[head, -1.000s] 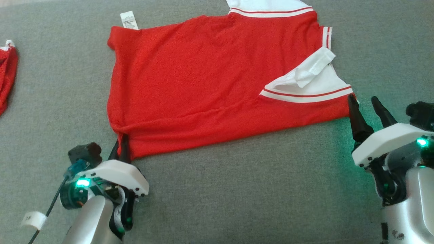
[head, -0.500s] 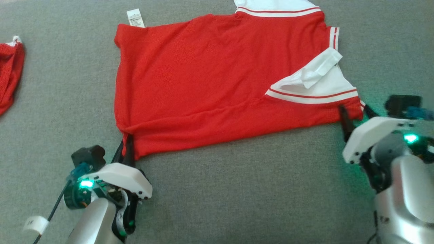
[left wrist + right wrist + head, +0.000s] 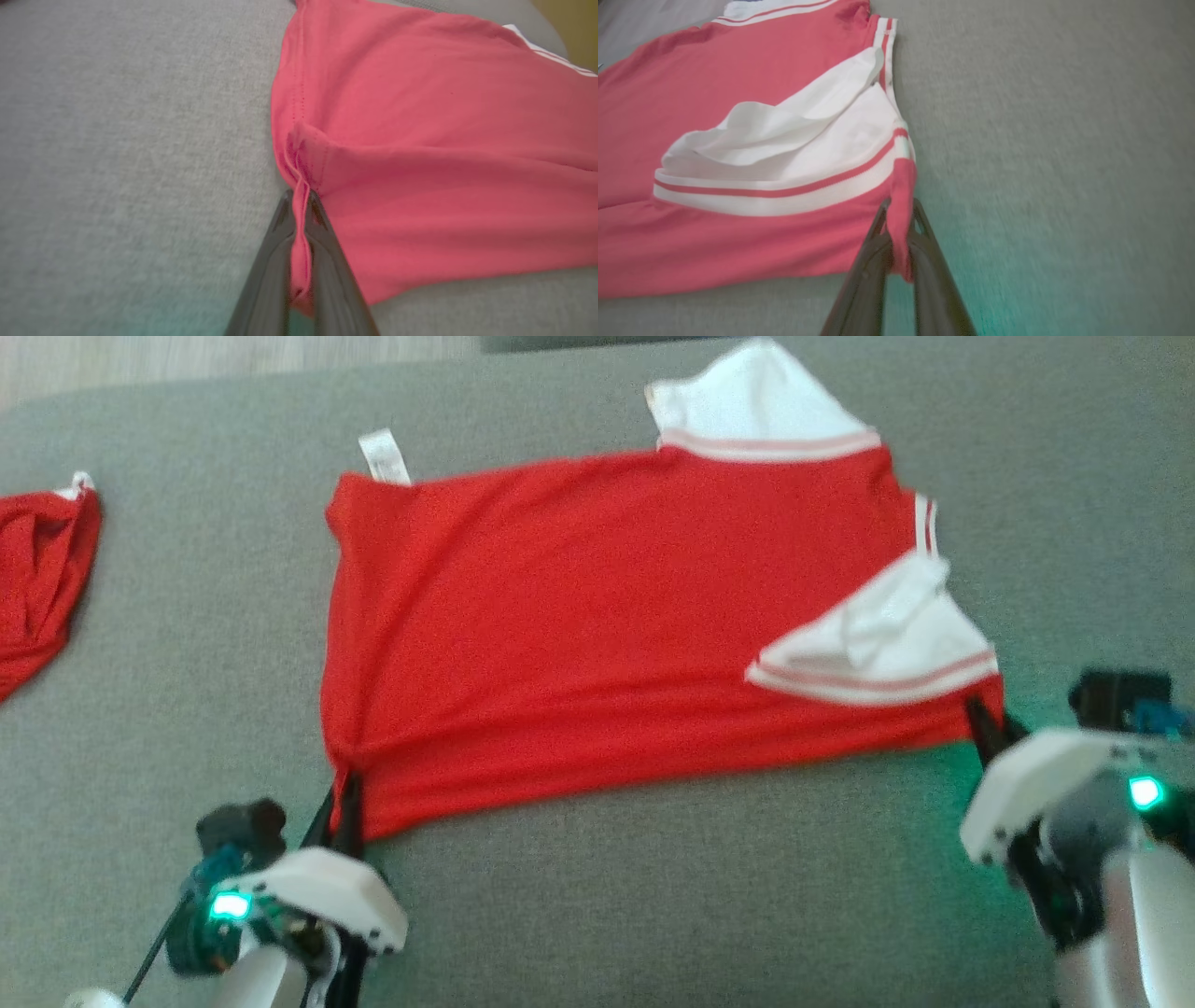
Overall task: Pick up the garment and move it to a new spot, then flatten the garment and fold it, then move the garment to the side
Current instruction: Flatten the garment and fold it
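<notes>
Since a second ago the right pincer (image 3: 980, 719) has shut on the shirt (image 3: 579, 616) at its near right corner. Head view: left pincer (image 3: 344, 793) clamped on the near left corner — shirt lying ahead on the counter (image 3: 653, 896), long axis running between them. Left wrist: hem pinched between closed fingers (image 3: 327, 242). Right wrist: red corner pinched likewise.
</notes>
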You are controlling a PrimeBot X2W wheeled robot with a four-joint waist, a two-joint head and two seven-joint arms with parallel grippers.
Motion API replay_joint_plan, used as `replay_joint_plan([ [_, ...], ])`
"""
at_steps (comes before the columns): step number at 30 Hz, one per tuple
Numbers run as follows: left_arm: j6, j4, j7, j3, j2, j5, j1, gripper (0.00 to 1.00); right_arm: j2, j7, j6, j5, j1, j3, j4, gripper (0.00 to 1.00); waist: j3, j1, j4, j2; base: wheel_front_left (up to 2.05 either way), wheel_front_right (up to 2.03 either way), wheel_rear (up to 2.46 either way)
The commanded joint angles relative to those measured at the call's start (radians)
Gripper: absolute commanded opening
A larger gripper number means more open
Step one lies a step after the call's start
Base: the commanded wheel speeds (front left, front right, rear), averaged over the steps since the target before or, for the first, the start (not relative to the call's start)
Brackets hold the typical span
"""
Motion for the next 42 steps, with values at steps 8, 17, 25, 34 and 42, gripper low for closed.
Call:
replay_joint_plan([
  [8,0.073,-0.153,0.110,0.035,0.083,-0.024,0.150,0.00,-0.005,0.098,0.007,0.111,0.215,-0.007,-0.249,0.00,-0.063,0.0000,-0.022,0.0000,0.00,0.00,0.00],
  [17,0.106,-0.257,0.157,0.030,0.112,-0.020,0.197,1.00,-0.005,0.092,0.007,0.133,0.241,0.006,-0.285,1.00,-0.080,0.0000,-0.030,0.0000,0.00,0.00,0.00],
  [25,0.026,-0.397,0.296,0.067,0.210,-0.069,-0.014,1.00,-0.050,0.236,0.007,0.088,-0.033,0.103,-0.354,1.00,-0.047,0.0000,-0.044,0.0000,0.00,0.00,0.00],
  [34,-0.167,-0.260,0.514,0.071,0.328,-0.170,-0.394,1.00,-0.124,0.312,0.007,0.149,-0.427,0.247,-0.156,1.00,0.088,0.0000,-0.085,0.0000,0.00,0.00,0.00],
  [42,-0.190,-0.102,0.623,0.028,0.370,-0.136,-0.557,1.00,-0.110,0.242,0.007,0.184,-0.635,0.334,0.007,1.00,0.201,0.0000,-0.132,0.0000,0.00,0.00,0.00],
])
